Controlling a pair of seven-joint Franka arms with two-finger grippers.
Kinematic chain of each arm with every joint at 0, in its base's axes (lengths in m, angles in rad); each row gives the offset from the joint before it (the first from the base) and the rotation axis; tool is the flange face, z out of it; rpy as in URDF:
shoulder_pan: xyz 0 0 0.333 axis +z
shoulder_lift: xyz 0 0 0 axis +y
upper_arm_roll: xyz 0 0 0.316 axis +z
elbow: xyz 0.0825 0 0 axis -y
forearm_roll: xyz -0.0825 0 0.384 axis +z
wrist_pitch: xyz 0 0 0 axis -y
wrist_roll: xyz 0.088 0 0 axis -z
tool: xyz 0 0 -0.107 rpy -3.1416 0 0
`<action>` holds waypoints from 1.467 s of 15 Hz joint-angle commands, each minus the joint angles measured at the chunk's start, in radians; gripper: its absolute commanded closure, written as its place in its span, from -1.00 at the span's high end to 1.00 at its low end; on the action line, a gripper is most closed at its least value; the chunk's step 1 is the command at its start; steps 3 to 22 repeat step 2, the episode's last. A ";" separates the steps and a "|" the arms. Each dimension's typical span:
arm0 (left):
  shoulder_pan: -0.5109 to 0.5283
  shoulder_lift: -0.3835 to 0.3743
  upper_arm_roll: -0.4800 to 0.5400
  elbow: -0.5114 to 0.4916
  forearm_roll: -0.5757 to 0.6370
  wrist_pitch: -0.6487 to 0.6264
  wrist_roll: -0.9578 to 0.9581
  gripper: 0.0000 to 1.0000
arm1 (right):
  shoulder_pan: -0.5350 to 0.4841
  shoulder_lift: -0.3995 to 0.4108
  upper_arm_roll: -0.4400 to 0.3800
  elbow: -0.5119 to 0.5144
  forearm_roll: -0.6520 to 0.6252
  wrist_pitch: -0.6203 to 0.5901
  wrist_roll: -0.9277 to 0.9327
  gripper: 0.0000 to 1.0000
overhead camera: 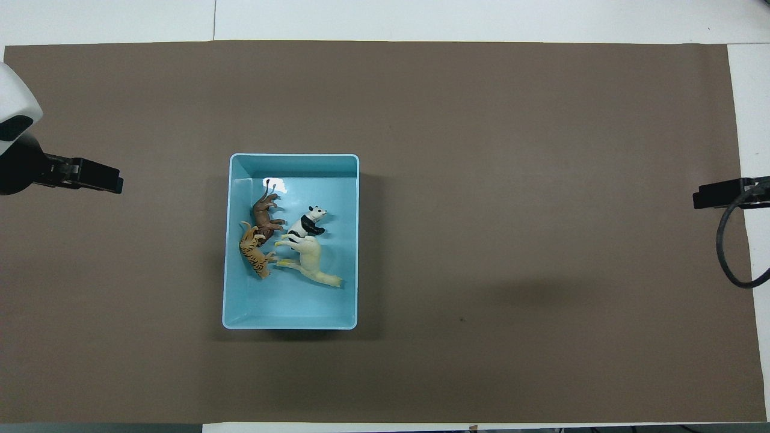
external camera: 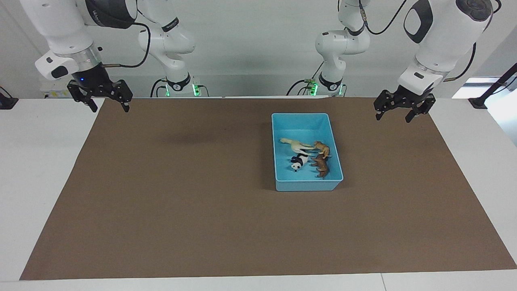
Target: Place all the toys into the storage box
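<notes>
All four toys lie inside the storage box (external camera: 282,121), nearer the empty, open left gripper (external camera: 402,111) than the open right gripper (external camera: 106,101).

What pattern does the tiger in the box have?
The tiger is orange with dark stripes, clearest in the overhead view.

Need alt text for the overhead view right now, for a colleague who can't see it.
A light blue storage box on a brown mat holds all four toys: horse, tiger, panda and lion. Both grippers, left and right, sit apart at the mat's ends.
</notes>
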State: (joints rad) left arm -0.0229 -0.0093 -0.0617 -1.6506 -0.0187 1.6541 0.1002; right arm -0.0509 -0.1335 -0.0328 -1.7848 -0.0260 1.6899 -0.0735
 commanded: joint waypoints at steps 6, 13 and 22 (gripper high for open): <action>-0.015 -0.004 0.011 0.008 0.016 -0.013 0.009 1.00 | -0.026 -0.012 0.016 -0.010 0.001 0.007 -0.009 1.00; -0.015 -0.004 0.011 0.008 0.016 -0.013 0.009 1.00 | -0.026 -0.012 0.016 -0.010 0.001 0.007 -0.009 1.00; -0.015 -0.004 0.011 0.008 0.016 -0.013 0.009 1.00 | -0.026 -0.012 0.016 -0.010 0.001 0.007 -0.009 1.00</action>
